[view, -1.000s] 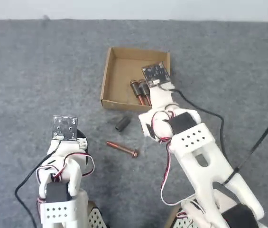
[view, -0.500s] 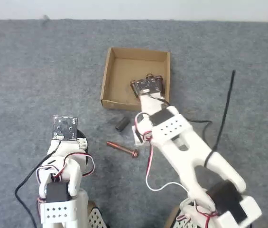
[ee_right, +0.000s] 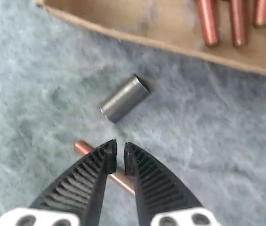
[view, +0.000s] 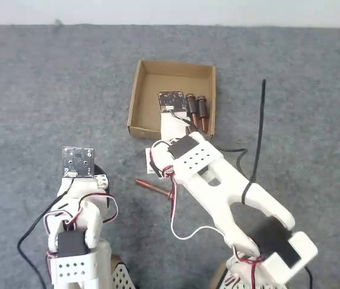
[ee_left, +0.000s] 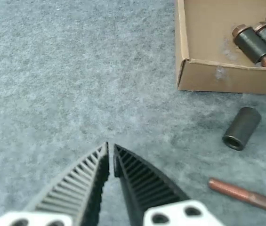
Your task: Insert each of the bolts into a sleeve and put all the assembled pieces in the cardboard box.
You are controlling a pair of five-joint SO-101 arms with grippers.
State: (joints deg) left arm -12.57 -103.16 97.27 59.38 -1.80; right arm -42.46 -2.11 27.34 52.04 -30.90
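Note:
The cardboard box (view: 138, 90) stands at the back centre, with four assembled bolt-and-sleeve pieces (view: 195, 111) lying by its right wall. In front of it a loose dark sleeve (ee_right: 124, 98) lies on the carpet, and a copper bolt (view: 153, 187) lies just nearer. My right gripper (ee_right: 119, 149) hangs shut and empty right over that bolt (ee_right: 83, 147), short of the sleeve. My left gripper (ee_left: 110, 154) is shut and empty over bare carpet, to the left of the sleeve (ee_left: 242, 128), the bolt (ee_left: 245, 195) and the box (ee_left: 217, 77).
Grey carpet covers the whole table. The right arm (view: 218, 180) reaches across the box's front edge and hides the sleeve from above. The left arm (view: 76, 205) stands at the front left. A black cable (view: 259, 132) rises right of the box.
The right arm swung left from over the box to above the loose bolt and sleeve. The assembled pieces stayed where they were in the box. The left arm barely shifted.

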